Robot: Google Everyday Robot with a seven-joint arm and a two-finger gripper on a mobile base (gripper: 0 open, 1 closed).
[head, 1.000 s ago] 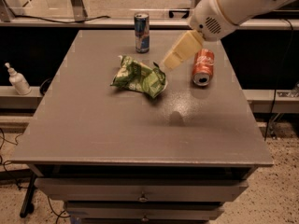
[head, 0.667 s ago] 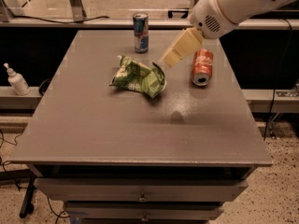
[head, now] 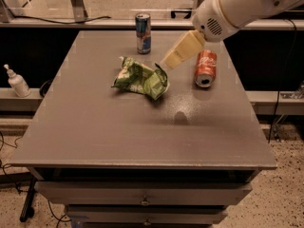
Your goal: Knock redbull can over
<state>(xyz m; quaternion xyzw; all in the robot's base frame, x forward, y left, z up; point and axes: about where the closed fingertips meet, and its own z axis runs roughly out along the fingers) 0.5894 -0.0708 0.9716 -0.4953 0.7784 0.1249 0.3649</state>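
Observation:
The redbull can (head: 143, 33), slim, blue and silver with a silver top, stands upright near the far edge of the grey table (head: 95, 137). My gripper (head: 170, 62) hangs above the table on the white arm coming in from the upper right. It is to the right of the can and nearer to me, well apart from it, just above the right end of a crumpled green chip bag (head: 140, 78).
An orange-red soda can (head: 205, 68) lies on its side to the right of the gripper. A white pump bottle (head: 16, 81) stands on a low ledge left of the table. Drawers run under the table's front edge.
The gripper and arm have barely moved. The cans and the bag have not moved.

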